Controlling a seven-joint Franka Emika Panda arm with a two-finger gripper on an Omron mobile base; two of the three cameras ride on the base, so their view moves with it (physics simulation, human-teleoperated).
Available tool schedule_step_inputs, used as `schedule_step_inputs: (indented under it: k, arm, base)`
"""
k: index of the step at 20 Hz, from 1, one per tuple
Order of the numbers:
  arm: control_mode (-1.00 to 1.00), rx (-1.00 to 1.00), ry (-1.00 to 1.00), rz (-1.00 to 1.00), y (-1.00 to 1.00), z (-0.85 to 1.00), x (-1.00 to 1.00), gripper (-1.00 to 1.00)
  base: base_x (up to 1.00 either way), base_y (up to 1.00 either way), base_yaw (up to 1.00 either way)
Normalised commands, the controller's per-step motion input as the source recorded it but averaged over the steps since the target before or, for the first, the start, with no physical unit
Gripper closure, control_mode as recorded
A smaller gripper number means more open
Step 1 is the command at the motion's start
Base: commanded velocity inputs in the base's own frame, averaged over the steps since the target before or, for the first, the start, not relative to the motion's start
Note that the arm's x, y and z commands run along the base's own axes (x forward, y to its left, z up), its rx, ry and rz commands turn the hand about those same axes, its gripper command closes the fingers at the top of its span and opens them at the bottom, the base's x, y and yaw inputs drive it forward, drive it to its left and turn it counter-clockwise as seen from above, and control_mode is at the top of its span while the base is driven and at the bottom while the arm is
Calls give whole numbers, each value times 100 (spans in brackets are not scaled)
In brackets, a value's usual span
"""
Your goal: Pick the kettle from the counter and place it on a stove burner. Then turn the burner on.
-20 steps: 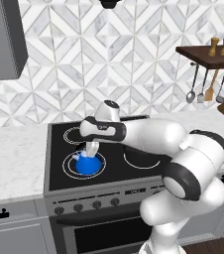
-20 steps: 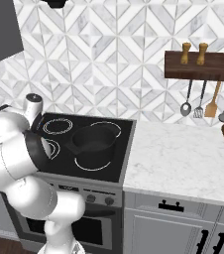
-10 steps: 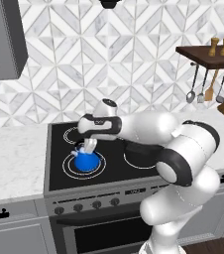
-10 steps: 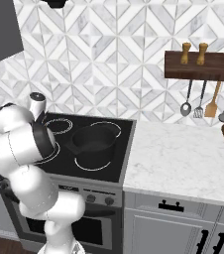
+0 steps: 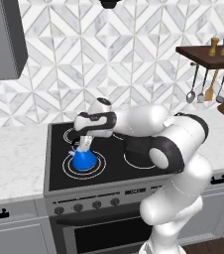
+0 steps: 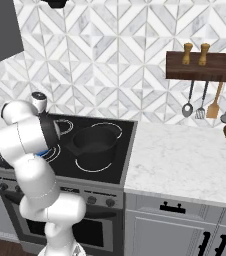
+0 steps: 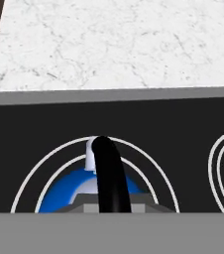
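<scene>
Setting down | kettle (image 5: 84, 159) now inside stove burner (image 5: 67, 166) rings on stove (image 5: 134, 171), moved slightly left since a second ago | gripper (image 5: 84, 144) clamped on kettle handle | placement nearly done; release, then knob.

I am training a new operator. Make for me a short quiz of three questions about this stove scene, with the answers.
1. True or false: the kettle stands inside the large ringed stove burner.
2. What does the pincer hold? A) pot B) kettle handle C) knob
3. Fill in: the black pot sits on the ____.

Key: 1 true; 2 B; 3 stove.
</scene>
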Motion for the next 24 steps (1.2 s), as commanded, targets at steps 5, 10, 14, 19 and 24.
schedule_step_inputs:
  k: [5,10,14,19,24]
  arm:
    - [-100,0,0,0,1,-7,10,-100]
    - [-100,0,0,0,0,0,0,-100]
    - [-100,0,0,0,0,8,-2,-100]
    - [-100,0,-1,0,0,42,-3,-100]
    - [-100,0,-7,0,10,92,-25,-100]
  base:
    - [0,0,0]
    - [0,0,0]
    - [0,0,0]
    - [0,0,0]
    - [0,0,0]
